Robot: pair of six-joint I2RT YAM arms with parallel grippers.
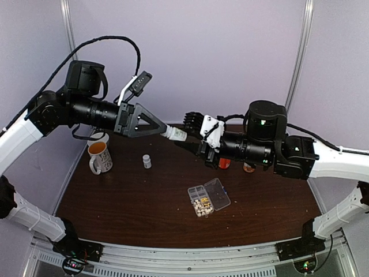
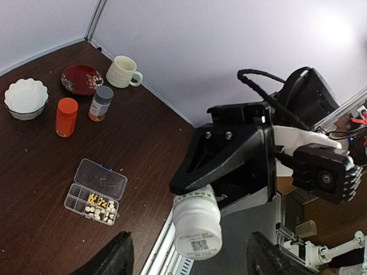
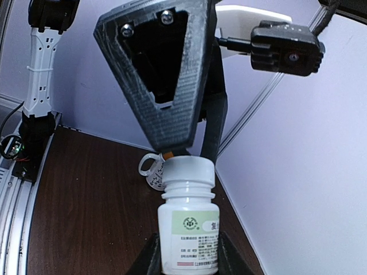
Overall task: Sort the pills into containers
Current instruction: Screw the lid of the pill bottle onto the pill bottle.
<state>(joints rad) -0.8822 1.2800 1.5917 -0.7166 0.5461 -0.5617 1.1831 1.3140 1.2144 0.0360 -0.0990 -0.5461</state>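
A mug (image 1: 99,157) stands far left of the box (image 1: 196,192), close to the left edge of the surface (image 1: 132,202). A small bottle (image 1: 147,161) stands between the mug and the box. Bare wood lies all round it, reaching to the box and down to the near edge.

In the air behind and left of the box, the left tool (image 1: 161,130) is spread wide. In the left wrist view its fingers (image 2: 117,255) flank the white bottle (image 1: 174,134) with a gap on each side. Behind the box, the right tool (image 1: 185,142) grips this bottle by its body, with the cap pointing at the left tool. The label carries a round green emblem, Chinese characters and a red band at its foot. The smaller print is too fine to read.

The box lies open, with its lid (image 1: 218,193) flat on the wood to its right. The pills (image 1: 202,206), cream and a few yellow, sit in its near cells (image 2: 76,199). A strip of bare wood separates the box from the near edge. Right of and behind the box stand an orange bottle (image 2: 66,117) and a grey-capped amber bottle (image 2: 101,106), just beside each other.
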